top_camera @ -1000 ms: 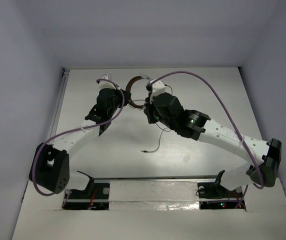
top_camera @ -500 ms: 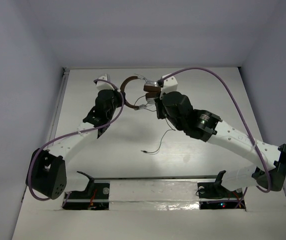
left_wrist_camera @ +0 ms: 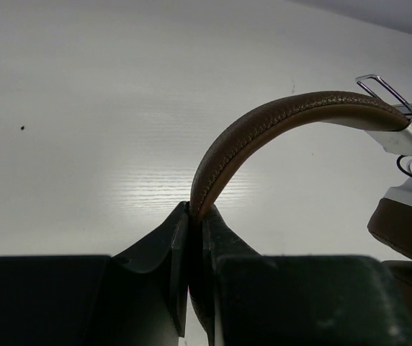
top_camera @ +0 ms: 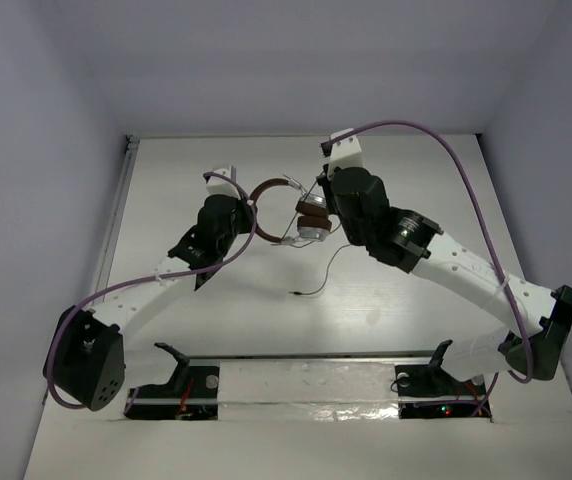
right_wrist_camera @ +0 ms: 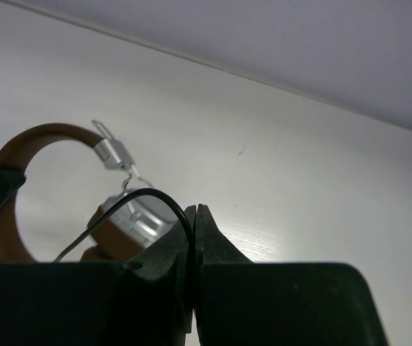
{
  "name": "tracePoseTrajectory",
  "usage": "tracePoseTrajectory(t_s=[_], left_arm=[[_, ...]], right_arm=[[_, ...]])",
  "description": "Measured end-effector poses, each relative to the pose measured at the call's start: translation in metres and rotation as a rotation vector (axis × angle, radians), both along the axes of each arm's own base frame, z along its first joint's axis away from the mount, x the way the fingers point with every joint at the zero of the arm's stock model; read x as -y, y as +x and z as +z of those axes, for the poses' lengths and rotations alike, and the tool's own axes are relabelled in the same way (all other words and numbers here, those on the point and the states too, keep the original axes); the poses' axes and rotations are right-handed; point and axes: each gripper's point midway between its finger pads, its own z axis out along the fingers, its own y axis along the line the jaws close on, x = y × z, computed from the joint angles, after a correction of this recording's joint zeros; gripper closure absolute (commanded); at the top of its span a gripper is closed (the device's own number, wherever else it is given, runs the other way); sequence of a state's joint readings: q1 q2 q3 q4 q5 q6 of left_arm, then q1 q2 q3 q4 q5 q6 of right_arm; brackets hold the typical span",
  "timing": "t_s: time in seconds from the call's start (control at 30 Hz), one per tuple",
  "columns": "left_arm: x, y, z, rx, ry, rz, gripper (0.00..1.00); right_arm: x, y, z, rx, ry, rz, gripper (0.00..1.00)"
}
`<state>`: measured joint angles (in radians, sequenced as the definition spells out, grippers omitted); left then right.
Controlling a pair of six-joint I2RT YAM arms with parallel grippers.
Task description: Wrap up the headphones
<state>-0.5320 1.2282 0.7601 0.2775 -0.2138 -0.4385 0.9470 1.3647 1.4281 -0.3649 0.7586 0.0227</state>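
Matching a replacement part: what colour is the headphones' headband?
Brown: the curved, stitched, leather-like headband shows best in the left wrist view.

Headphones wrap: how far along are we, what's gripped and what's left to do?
Done: both grips are set. The left pincer is shut on the brown leather-like headband of the silver-cupped headphones. In hand: the right pincer pinches the thin dark cord. Left: the winding. The cord's tail trails loose onto the white table, and no finished turns are visible.
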Motion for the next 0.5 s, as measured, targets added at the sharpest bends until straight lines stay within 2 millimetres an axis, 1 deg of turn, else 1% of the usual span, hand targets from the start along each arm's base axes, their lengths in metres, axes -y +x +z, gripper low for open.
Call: tracePoseTrajectory(t_s=[0.13,0.27,0.3,0.37,0.4,0.5], left_arm=[[0.012,-0.007,0.000,-0.004,0.000,-0.064,1.00],[0.029,-0.018,-0.001,-0.004,0.015,-0.140,1.00],[0.033,-0.020,-0.002,-0.006,0.021,-0.158,1.00],[0.038,-0.025,-0.004,-0.010,0.031,-0.187,1.00],[0.040,-0.027,-0.005,-0.013,0.036,-0.200,1.00],[0.044,-0.030,-0.007,-0.018,0.045,-0.222,1.00]], right_arm=[[0.009,0.015,0.002,0.019,-0.014,-0.025,0.98],[0.011,0.027,-0.003,0.018,-0.039,-0.042,0.95],[0.011,0.031,-0.005,0.016,-0.048,-0.046,0.91],[0.014,0.040,-0.009,0.013,-0.057,-0.056,0.88],[0.017,0.045,-0.010,0.013,-0.059,-0.065,0.84],[0.032,0.059,-0.009,0.017,-0.056,-0.095,0.79]])
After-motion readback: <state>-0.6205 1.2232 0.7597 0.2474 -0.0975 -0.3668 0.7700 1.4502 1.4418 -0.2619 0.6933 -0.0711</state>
